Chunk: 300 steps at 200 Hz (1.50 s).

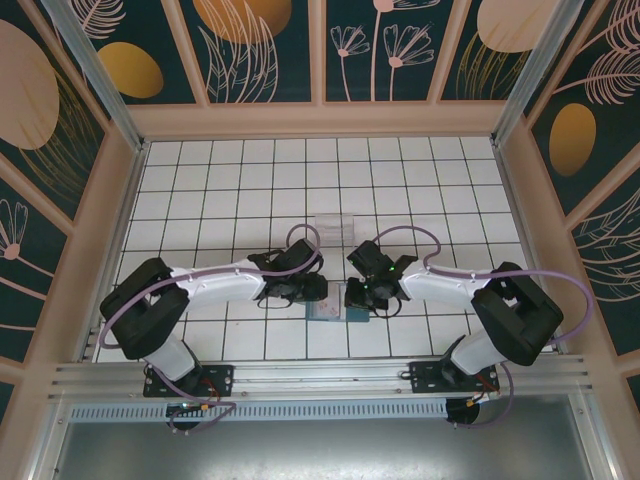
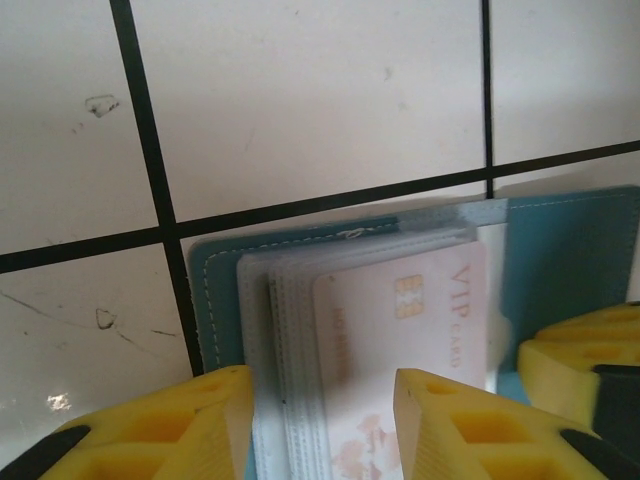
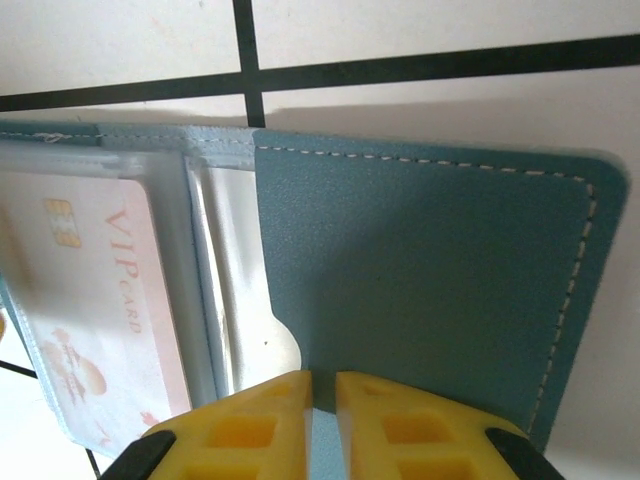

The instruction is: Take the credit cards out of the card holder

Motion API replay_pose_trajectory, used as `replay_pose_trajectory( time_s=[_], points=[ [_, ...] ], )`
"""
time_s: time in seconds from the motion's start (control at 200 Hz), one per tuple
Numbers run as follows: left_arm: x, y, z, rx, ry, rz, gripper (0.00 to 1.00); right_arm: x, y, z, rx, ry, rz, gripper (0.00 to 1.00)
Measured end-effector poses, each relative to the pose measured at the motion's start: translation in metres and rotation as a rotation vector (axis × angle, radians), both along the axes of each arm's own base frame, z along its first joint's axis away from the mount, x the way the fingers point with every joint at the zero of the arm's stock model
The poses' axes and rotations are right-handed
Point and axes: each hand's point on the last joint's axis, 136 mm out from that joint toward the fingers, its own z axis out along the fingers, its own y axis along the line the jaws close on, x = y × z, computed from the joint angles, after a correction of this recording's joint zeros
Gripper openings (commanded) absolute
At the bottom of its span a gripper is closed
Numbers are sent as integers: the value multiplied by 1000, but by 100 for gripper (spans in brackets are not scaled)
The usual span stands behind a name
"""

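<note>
Slate-blue leather-like bifold card holder (image 3: 420, 280) lay open on tabletop (image 2: 300, 100) | right gripper (image 3: 323, 400) narrow, pinched its flap | left gripper (image 2: 322, 420) part-open over sleeved pink plastic credit card (image 2: 400, 310) | risk: sleeve might snag, dragging holder

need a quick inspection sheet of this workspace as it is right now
surface: white tiled table, faint scuffs
job's things: blue card holder lying open; pink card inside a clear sleeve
clutter: clear plastic box beyond the card holder
grippers: left gripper open over the sleeves; right gripper shut on the card holder's cover edge
cables: purple cables along both arms
surroundings: floral wall panels
</note>
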Motion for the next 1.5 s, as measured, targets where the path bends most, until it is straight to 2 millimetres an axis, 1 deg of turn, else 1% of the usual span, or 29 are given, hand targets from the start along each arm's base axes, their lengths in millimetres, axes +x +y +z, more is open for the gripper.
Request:
replay_pose_trajectory(
  time_s=[0.11,0.305,0.475,0.611,0.841,0.981,1.111,1.246,1.501],
  points=[
    [-1,3,-8,21,8,-6,41,0,0,0,1,0,-1,17],
    [-2,5,-11,29,0,-10,26,0,0,0,2,0,-2,17],
    [-1,6,-10,18,-13,-9,19,0,0,0,3,0,-1,17],
    [-1,6,-10,0,-22,-2,16,0,1,1,10,0,0,19],
    [-1,5,-10,-30,-33,10,14,2,6,5,57,21,-12,22],
    [1,1,-9,-58,-41,14,13,11,22,14,167,1,-21,23],
    [1,0,-9,-68,-45,16,13,12,32,17,252,6,-26,23],
    [1,-1,-9,-70,-47,16,13,11,36,18,293,13,-29,23],
    [1,-1,-9,-72,-46,15,15,11,35,17,312,16,-38,24]
  ],
)
